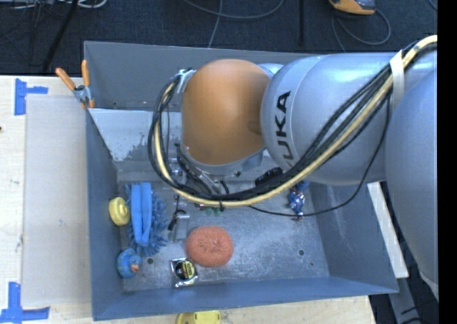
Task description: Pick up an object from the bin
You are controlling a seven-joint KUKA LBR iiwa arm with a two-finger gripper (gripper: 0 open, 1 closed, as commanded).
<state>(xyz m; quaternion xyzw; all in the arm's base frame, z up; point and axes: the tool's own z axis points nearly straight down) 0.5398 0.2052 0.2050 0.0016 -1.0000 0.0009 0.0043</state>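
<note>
Up from the round orange-red pad (209,245), the gripper (178,219) hangs low in the grey metal bin (100,194), mostly hidden under the arm's smooth orange cover (223,112) and its looped black and yellow cables (214,198). Whether it is spread or pressed together cannot be told, and nothing can be seen pinched in it.

Just left of the gripper, and so left of the pad, lies a blue brush (141,212). It is long and narrow, with its long axis running up and down the view, and soft frayed bristles stick out along its right side. The pad itself looks coarse and fibrous, a flattened disc lying flat on the floor.

Left of the brush sits a small rounded yellow piece (118,210). Down and left of the pad are a small blue and yellow toy (128,263) and a black and yellow tape measure (183,270). Right of the pad, partly hidden under the arm, shows a small blue and white thing (296,200) whose shape is hard to make out.
</note>
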